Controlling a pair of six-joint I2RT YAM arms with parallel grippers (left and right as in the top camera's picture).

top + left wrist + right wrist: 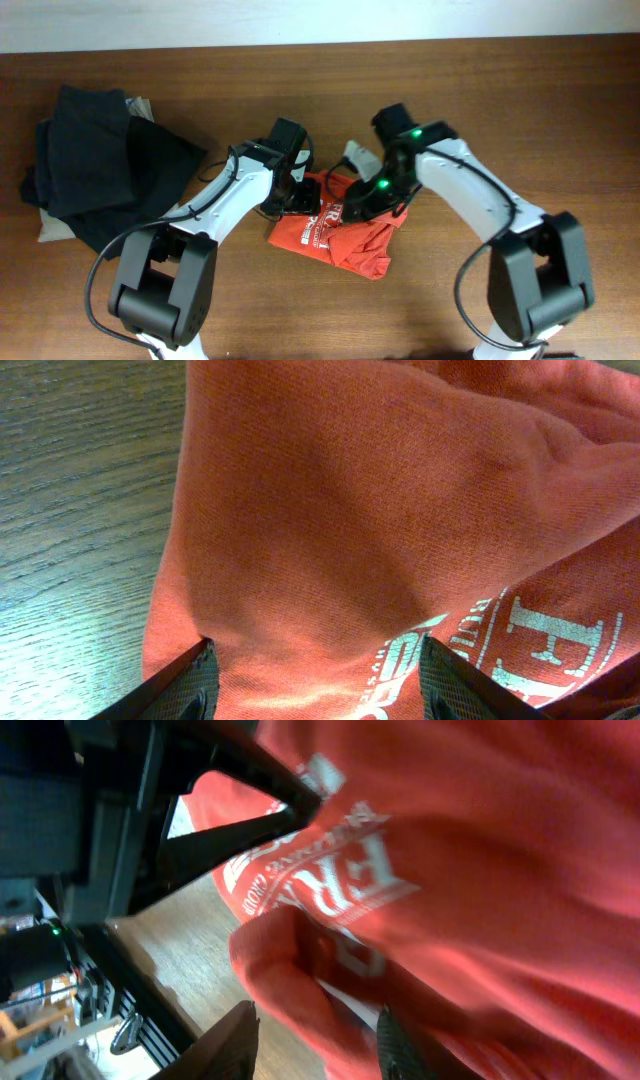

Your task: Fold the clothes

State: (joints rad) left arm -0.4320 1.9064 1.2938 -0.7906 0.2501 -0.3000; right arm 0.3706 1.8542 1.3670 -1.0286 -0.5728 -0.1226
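The one red-orange T-shirt (350, 245) is lying bunched mid-way across the table (520, 90), long axis left to right, beneath both grippers, neither nearer. The left gripper (320, 685) is standing spread over flat cloth; the right gripper (315, 1040) is straddling a fold, and I cannot tell whether it is pinching. Beyond, one black garment pile (90, 160) is covering one beige cloth (48, 228).

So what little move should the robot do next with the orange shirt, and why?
Probably the right end effector should pinch the bump of T-shirt sitting between its fingers and tug it outward. The shirt looks crumpled in a heap, not flat, and the left end effector stands open over its other edge, holding nothing.
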